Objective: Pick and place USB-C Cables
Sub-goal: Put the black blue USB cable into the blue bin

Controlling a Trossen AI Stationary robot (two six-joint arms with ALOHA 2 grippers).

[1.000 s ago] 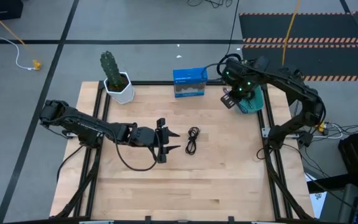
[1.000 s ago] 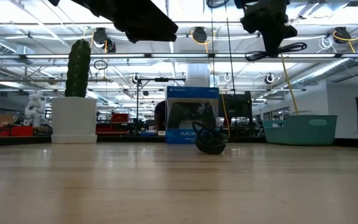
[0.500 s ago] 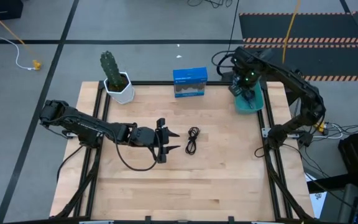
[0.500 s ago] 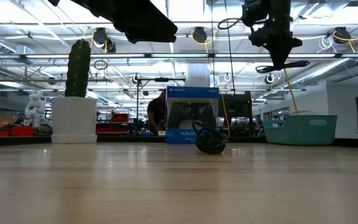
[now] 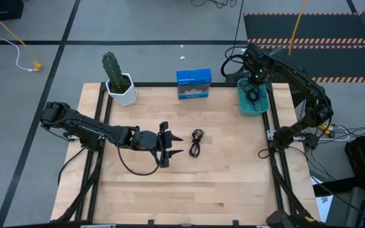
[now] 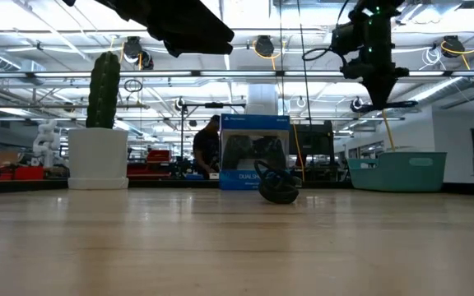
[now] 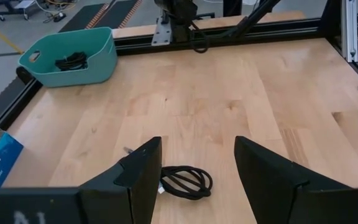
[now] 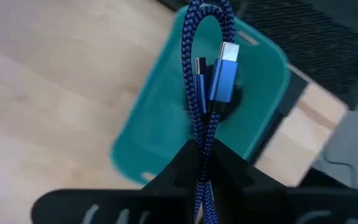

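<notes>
Overhead, right fingers (image 8: 205,163) pinching blue cable (image 8: 205,87).

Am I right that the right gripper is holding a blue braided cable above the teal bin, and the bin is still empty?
Not quite. The right gripper does hold the blue braided cable above the teal bin, but the bin is not empty: the left wrist view shows a black cable bundle already lying in it.

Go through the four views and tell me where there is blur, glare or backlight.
Right wrist view: teal bin and table smeared, blue cable in the right tool sharper. Low view: bright ceiling lights backlight the arms into silhouettes. Left wrist view: sharp, the left tool's fingers dark. High view: even light, no glare.
</notes>
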